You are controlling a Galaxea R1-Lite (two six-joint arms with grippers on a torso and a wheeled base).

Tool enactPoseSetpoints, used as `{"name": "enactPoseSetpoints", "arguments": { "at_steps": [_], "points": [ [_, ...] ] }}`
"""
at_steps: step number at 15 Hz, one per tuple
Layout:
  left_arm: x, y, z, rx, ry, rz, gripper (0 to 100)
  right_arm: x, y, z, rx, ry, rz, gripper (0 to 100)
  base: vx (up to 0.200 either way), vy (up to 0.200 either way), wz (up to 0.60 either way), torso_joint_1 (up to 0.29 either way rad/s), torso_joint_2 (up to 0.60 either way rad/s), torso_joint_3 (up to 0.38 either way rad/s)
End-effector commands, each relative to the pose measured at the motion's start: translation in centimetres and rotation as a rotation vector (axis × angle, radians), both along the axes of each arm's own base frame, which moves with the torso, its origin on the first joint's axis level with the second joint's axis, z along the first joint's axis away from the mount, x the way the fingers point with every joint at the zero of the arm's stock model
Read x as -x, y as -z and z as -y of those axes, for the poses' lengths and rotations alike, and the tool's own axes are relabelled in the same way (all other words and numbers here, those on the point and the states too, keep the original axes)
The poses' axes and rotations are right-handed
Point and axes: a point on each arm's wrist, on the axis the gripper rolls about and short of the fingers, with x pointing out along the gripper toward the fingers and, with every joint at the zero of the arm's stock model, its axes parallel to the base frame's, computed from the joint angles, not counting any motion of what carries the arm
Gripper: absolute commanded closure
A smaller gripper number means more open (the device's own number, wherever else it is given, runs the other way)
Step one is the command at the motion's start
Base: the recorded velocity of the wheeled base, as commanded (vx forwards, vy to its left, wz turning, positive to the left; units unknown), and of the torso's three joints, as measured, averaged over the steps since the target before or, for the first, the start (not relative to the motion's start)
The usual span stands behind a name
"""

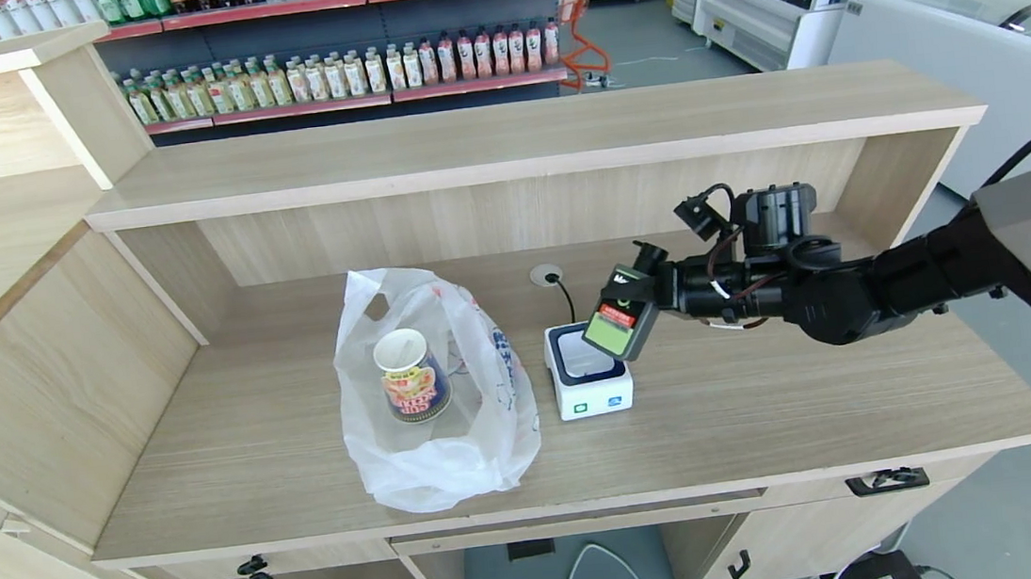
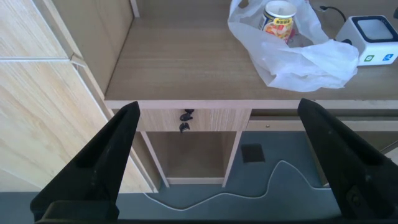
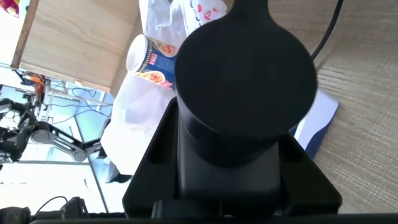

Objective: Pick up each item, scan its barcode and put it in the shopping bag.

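Right tool [image 1: 632, 301] gripping green packet [image 1: 615, 328] over scanner [image 1: 596, 402], shopping bag [image 1: 440, 434] beside

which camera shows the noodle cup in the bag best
Head view: the noodle cup stands whole inside the open shopping bag. The left wrist view has it far off, cut by the picture's edge; the right wrist view shows it partly blocked.
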Motion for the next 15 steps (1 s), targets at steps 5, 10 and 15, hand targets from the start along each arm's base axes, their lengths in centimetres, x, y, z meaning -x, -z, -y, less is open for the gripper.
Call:
{"name": "enactPoseSetpoints", "arguments": {
  "at_steps": [5, 10, 15],
  "points": [
    [0.0, 0.0, 0.0, 0.0, 0.0, -0.001, 0, -0.3, 0.5, -0.8, -0.016, -0.011, -0.022, 100, 0.0, 0.0, 0.0, 0.0, 0.0, 0.0],
    [0.0, 0.0, 0.0, 0.0, 0.0, 0.001, 0, -0.2, 0.6, -2.3, -0.038, -0.034, -0.008, 100, 0.0, 0.0, 0.0, 0.0, 0.0, 0.0],
    [0.0, 0.0, 0.0, 0.0, 0.0, -0.001, 0, -0.5, 1.6, -2.7, -0.04, -0.031, 0.011, 100, 0.0, 0.0, 0.0, 0.0, 0.0, 0.0]
  ]
}}
